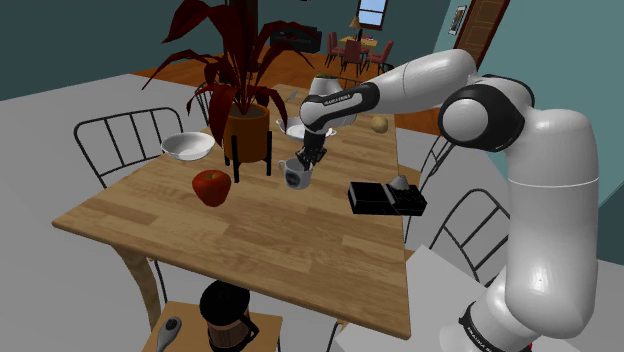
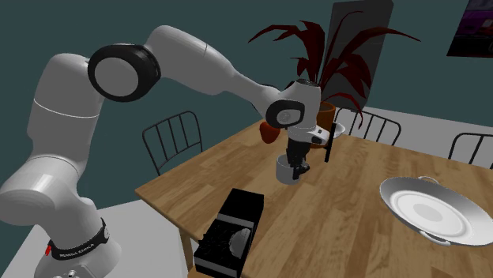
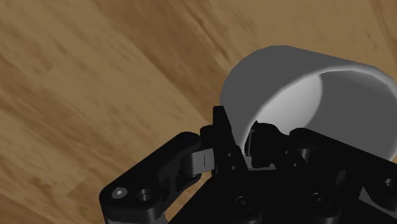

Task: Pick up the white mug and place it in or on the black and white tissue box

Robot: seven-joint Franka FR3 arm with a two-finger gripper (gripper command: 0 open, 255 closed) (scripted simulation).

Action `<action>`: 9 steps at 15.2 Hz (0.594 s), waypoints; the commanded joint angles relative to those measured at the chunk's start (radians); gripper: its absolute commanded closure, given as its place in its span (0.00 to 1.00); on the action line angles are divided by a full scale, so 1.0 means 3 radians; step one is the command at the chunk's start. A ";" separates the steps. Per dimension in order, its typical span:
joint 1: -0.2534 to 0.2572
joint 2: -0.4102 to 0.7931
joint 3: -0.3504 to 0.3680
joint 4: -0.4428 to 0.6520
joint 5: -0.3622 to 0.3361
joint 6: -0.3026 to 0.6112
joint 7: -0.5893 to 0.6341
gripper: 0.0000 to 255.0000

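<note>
The gripper (image 3: 247, 141) is clamped on the wall of the mug (image 3: 318, 83). One of the fingers (image 3: 222, 137) presses on the outside and the other goes inside the opening, so the thin wall is pinched between them. This is, I think, because the mug body is too wide for the jaws to go around, and the rim gives a part narrow enough to hold. The arm comes down on the mug from above and a little tilted, which lets one finger enter the open top. The mug is at the middle of the wooden surface (image 3: 95, 76), under the hand. I cannot tell whether its bottom rests on the wood or is just lifted. The box (image 1: 380, 197), black with a pale tissue on top, lies flat towards the shoulder view's right of the mug, near the edge on the stand's side, with bare wood between them. I judge the grasp is made and the lift and carry to the box are not yet done. Because only one wall is held, the mug could swing or slip during the carry. On the other side of the mug are a red apple (image 1: 211, 187) and a plant pot (image 1: 246, 135), apart from the path to the box.
</note>
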 commanded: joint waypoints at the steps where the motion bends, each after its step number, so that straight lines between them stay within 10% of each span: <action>1: 0.0000 0.0000 0.0000 0.0000 0.0000 0.0000 0.0000 1.00; 9: 0.0002 -0.0107 -0.0006 0.0112 -0.0013 -0.0217 0.0017 1.00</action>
